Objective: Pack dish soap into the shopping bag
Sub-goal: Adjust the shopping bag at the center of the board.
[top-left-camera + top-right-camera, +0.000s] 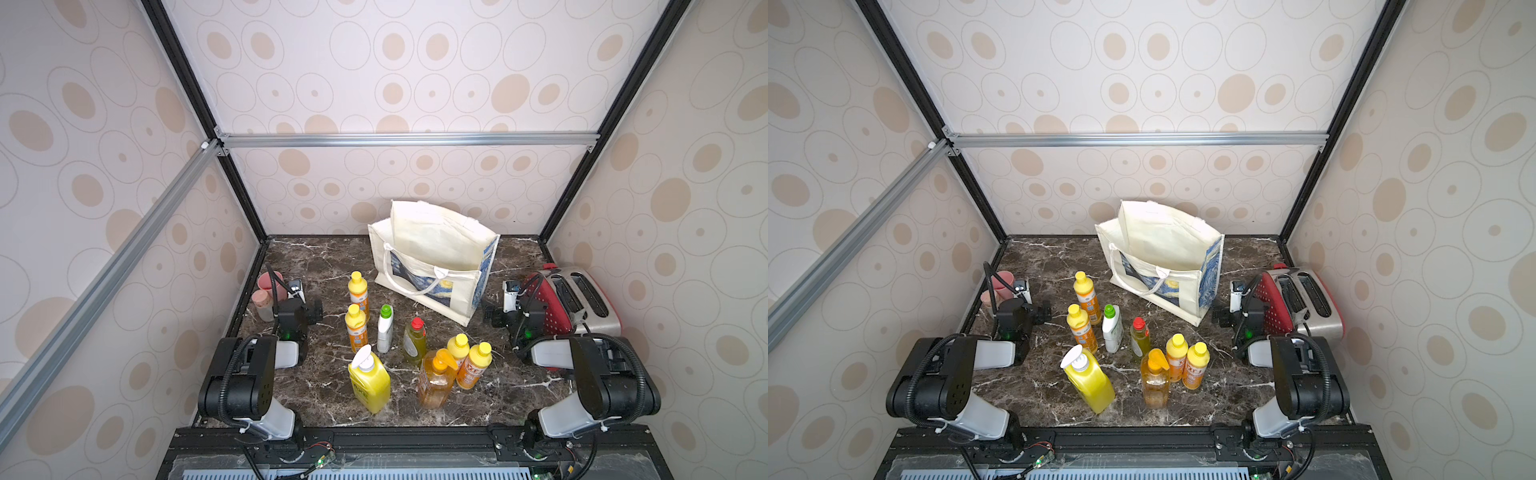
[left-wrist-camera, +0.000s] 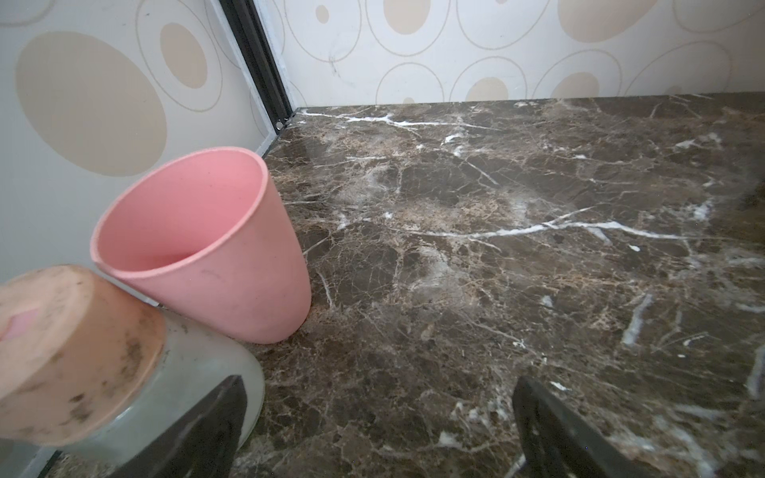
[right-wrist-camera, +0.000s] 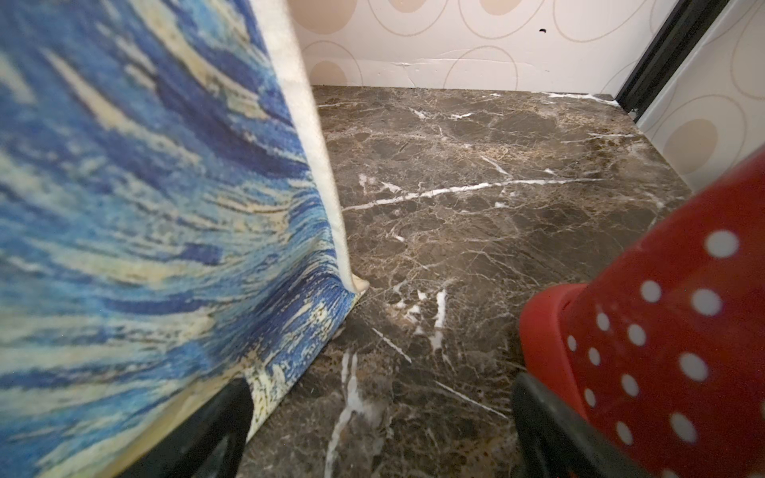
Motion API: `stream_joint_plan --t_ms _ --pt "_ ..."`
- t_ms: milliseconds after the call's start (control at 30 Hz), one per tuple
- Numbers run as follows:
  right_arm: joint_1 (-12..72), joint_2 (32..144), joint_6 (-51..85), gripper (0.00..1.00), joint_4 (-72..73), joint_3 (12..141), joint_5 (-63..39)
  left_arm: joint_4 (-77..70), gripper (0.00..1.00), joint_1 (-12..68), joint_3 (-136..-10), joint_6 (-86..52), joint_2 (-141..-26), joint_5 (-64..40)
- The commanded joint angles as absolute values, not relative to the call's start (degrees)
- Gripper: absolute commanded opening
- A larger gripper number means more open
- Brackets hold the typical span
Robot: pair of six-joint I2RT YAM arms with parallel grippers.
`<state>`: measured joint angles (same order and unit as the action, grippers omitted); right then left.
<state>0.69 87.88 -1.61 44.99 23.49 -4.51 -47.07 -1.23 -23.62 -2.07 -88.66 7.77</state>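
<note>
Cup (image 2: 215,256), jar (image 2: 186,372) by left end effector (image 2: 378,385); toaster (image 1: 582,299) by right end effector (image 3: 381,385).

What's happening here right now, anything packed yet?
Nothing is packed or held yet. All eight bottles stand on the table in front of the open bag. Both arms sit low at the table's sides with jaws open and empty: the left gripper by the cup and jar, the right gripper between the bag and the toaster.
</note>
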Motion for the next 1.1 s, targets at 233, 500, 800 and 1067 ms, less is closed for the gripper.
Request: stream_joint_plan --t_ms 233,500,800,1067 --pt "1.0 86.08 -3.92 1.0 48.5 21.83 -8.22 -50.24 0.99 0.6 -22.22 -0.4 -85.18 10.66" --pt "0.92 71.35 14.17 1.0 -5.58 42.48 7.13 -16.53 0.99 7.19 -30.61 -1.78 -58.11 23.77" --pt "1.12 63.63 20.46 0.84 -22.93 54.63 -7.72 -5.69 0.99 7.66 -40.32 -25.28 -48.49 7.74" --pt "3.46 64.63 24.97 0.82 -37.43 75.74 -8.92 4.13 0.89 7.73 -77.96 -25.68 -74.92 -16.8"
